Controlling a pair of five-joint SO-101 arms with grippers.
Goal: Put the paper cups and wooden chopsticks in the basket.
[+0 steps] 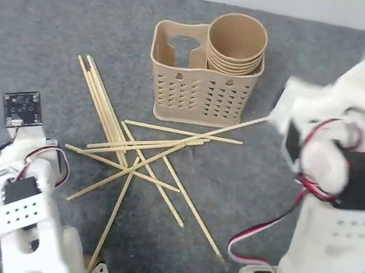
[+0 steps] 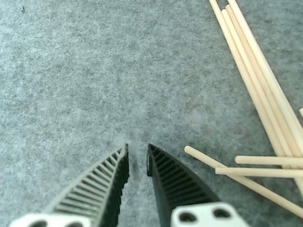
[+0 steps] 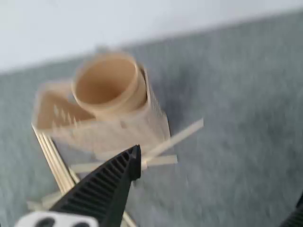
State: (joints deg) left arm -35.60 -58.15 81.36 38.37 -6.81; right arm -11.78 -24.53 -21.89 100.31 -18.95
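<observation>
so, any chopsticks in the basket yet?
No, the chopsticks all lie on the carpet; the basket holds just the stacked paper cups.

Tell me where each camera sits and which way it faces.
High view: fixed overhead, looking down on basket, cups, chopsticks, both arms.
Left wrist view: on the left arm, facing down at carpet; own fingers show.
Right wrist view: on the right arm, facing the basket; both fingers show.
Shared: chopsticks in all three.
</observation>
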